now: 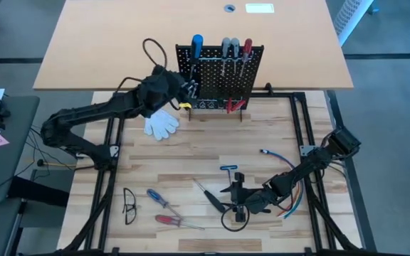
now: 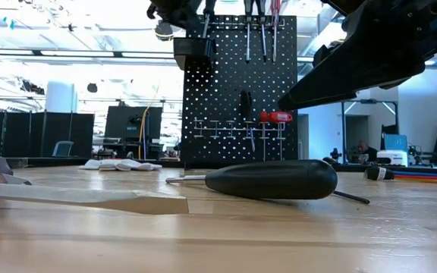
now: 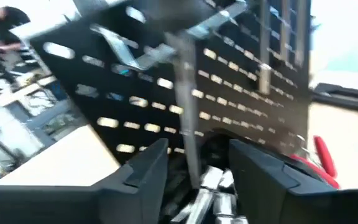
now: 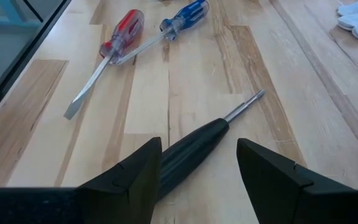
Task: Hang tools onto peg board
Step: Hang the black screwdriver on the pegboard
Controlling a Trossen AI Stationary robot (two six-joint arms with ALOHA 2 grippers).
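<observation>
Up at the far edge of the pale, striped wood-plank table (image 1: 191,153) stands the peg board (image 1: 219,89), a flat black perforated metal panel on small feet, with white marks along its bottom edge. A blue-handled screwdriver (image 1: 197,47), two grey-handled ones (image 1: 228,48) and a red-handled one (image 1: 248,48) hang by their slim steel shafts from its top, and red-handled pliers (image 1: 234,104) sit low on its face. A small black bin (image 2: 190,52) is near the top corner of the board, between the left gripper's fingers; it contains small silver metal pieces.

The left gripper (image 3: 194,165) is up against the upper left part of the board, its dark fingers spread apart with a thin metal shaft (image 3: 188,118) running between them; whether they touch it cannot be told. A soft white glove (image 1: 162,122) lies just beside that arm.

The right gripper (image 4: 197,163) hovers low over the near part of the table, its jaws wide, above the smooth, rounded handle of a black screwdriver (image 4: 194,146) without closing on it. Farther along the planks lie a clear red-handled flat screwdriver (image 4: 107,56) and a clear blue-handled one (image 4: 179,18), close together. A blue T-handle key (image 1: 228,169), a bundle of coloured cables (image 1: 287,181) and black-framed glasses (image 1: 129,205) also rest on the wood.

Behind the table is a large tan desktop (image 1: 119,43), and beyond it a bright room with dark monitors.
</observation>
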